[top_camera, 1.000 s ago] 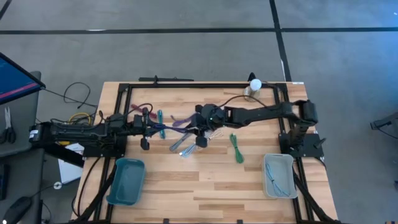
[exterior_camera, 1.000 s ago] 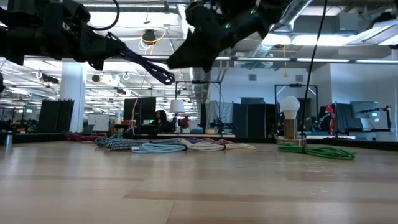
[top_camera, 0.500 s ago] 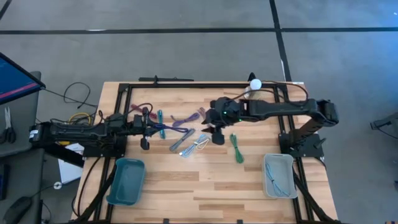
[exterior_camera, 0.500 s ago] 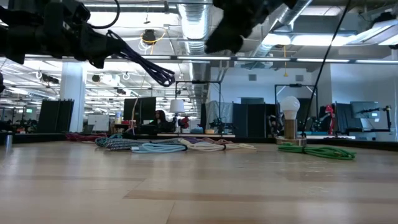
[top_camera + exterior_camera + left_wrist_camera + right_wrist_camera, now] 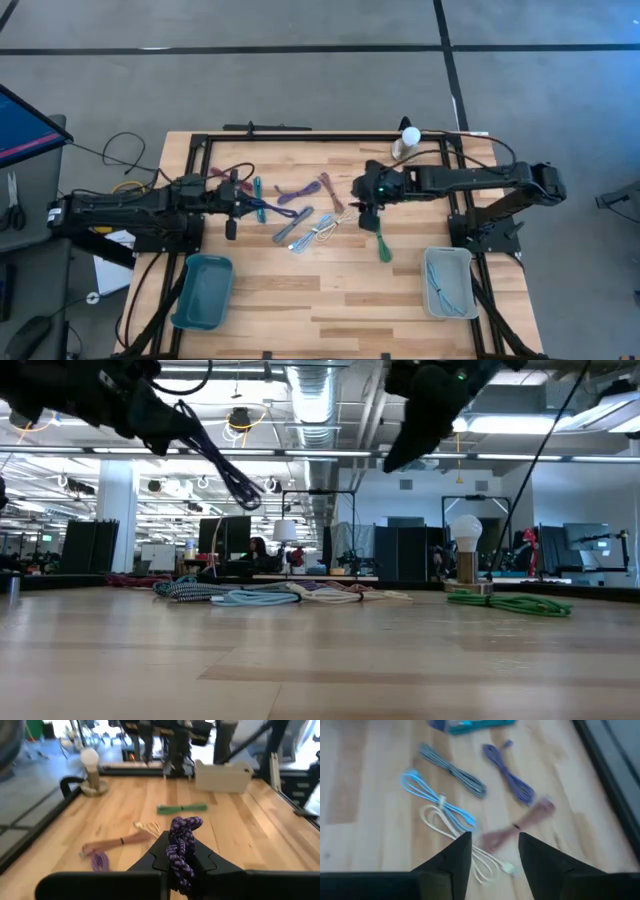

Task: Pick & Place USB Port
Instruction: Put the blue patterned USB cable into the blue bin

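Observation:
My left gripper (image 5: 238, 205) is at the table's left, shut on a purple braided USB cable (image 5: 182, 832), which is lifted off the wood. My right gripper (image 5: 368, 214) is open and empty. It hangs above the table's middle right, just by the far end of a green cable (image 5: 380, 238). Several loose cables lie flat on the wood between the arms: teal (image 5: 257, 188), purple (image 5: 292, 193), pink (image 5: 328, 187), grey (image 5: 290, 226) and a light blue and white pair (image 5: 320, 230). The right wrist view looks down on these (image 5: 445, 802). My left gripper pinches the bundled purple cable between its two fingers, with the hold a little back from the cable's looped end (image 5: 179, 857). That looped end (image 5: 186, 824) sticks out past the fingertips. In the low view the cable (image 5: 222, 460) slants down from the gripper, clear of the table.
A teal bin (image 5: 203, 290) stands at the near left. A white bin (image 5: 447, 282) with a blue cable in it stands at the near right. A lamp with a white bulb (image 5: 410, 135) stands at the far right. Black frame rails edge the table.
My right gripper has moved from over the cable pile toward the table's right edge, opening wider, and is now beside the green cable. My left gripper has kept hold of the purple cable, which now slants down more steeply in the low view.

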